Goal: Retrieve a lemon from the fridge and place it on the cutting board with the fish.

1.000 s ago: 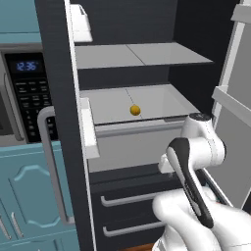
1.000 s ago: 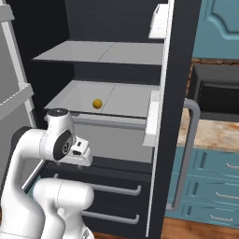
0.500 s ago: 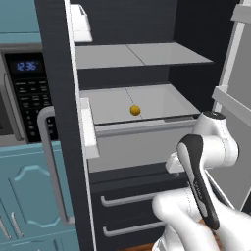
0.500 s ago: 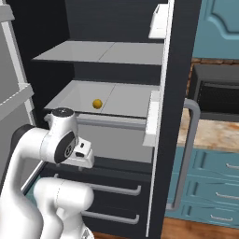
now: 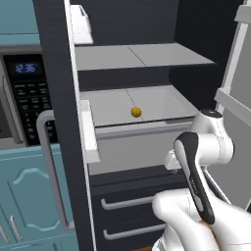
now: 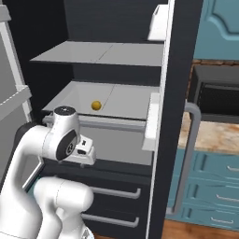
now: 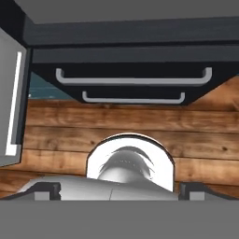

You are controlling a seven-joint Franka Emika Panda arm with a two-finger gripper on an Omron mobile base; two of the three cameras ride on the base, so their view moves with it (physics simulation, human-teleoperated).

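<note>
Tall black-charcoal fridge (image 5: pixel 59 98) standing open, grey shelves exposed. Small round yellow lemon (image 5: pixel 136 112) resting loose on the lower grey shelf (image 6: pixel 126 100), above and beyond the claw, well apart from it. Claw folded low before the fridge, aimed down at two dark lower drawers with grey bar handles (image 7: pixel 133 79) and wooden plank floor (image 7: pixel 121 126). Fingertips spread wide apart; released, empty.

A yellow lemon (image 5: pixel 136 112) sits on pale grey shelves (image 5: pixel 142 55) inside the black-charcoal fridge (image 6: pixel 161 154) — grey bar handles (image 7: pixel 133 77) on its dark drawers — beside teal cabinets (image 5: pixel 29 196), above brown wood-plank flooring (image 7: pixel 116 126).
</note>
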